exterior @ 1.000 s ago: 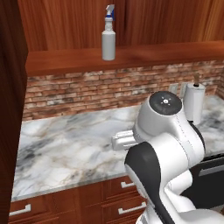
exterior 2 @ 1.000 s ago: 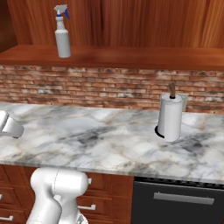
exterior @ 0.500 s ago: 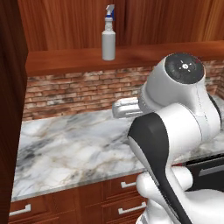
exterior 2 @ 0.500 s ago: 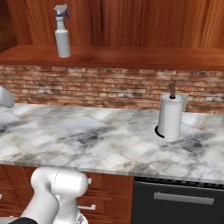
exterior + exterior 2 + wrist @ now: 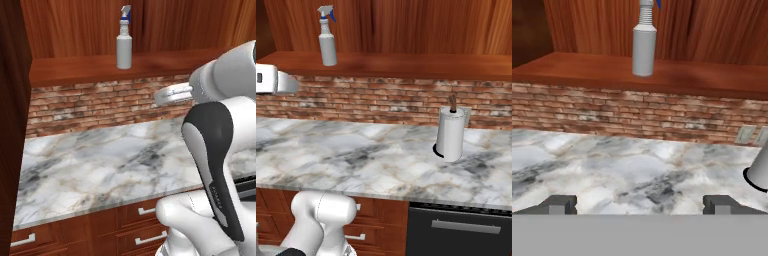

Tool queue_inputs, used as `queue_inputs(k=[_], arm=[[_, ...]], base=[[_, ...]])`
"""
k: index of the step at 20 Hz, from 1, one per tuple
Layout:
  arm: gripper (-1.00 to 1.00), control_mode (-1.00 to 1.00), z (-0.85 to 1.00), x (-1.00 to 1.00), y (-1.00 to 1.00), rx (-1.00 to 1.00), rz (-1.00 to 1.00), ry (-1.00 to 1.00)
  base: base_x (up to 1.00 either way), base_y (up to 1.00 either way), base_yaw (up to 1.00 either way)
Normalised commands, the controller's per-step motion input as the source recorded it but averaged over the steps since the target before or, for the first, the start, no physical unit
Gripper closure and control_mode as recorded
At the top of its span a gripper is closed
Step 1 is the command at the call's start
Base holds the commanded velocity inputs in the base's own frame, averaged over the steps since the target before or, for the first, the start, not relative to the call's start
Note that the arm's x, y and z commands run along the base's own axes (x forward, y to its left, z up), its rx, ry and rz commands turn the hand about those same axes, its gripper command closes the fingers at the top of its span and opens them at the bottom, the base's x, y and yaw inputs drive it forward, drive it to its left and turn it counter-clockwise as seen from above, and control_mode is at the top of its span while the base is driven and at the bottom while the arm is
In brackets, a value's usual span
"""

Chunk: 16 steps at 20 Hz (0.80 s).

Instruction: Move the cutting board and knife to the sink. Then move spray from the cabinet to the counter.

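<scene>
A red brick backsplash (image 5: 381, 102) runs behind the counter (image 5: 115, 165), below a reddish wooden cabinet shelf (image 5: 406, 65). The spray (image 5: 124, 42) stands upright on that shelf, well above the marble; no writing or brand shows on its pale body. A white paper-towel roll (image 5: 450, 134) stands upright on the counter near the wall. The gripper (image 5: 640, 205) hangs over the counter, fingers wide apart and holding nothing, facing the spray.

A red brick backsplash (image 5: 381, 102) runs under dark wood panelling (image 5: 421, 25), with a black appliance front (image 5: 458, 232) below.
</scene>
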Motion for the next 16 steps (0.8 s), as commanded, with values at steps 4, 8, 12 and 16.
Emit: queue_inputs(k=[4,8,12,16], arm=[[-1.0,-1.0,0.89,0.56,-0.05,0.0,0.04,-0.05],[-1.0,-1.0,0.67,0.61,0.0,0.0,0.0,0.02],[-1.0,-1.0,0.3,0.46,0.0,0.0,0.0,0.03],[-1.0,-1.0,0.0,0.41,0.0,0.0,0.0,0.02]], base=[[0.0,0.0,0.0],[0.0,0.0,0.0],[0.0,0.0,0.0],[0.0,0.0,0.0]])
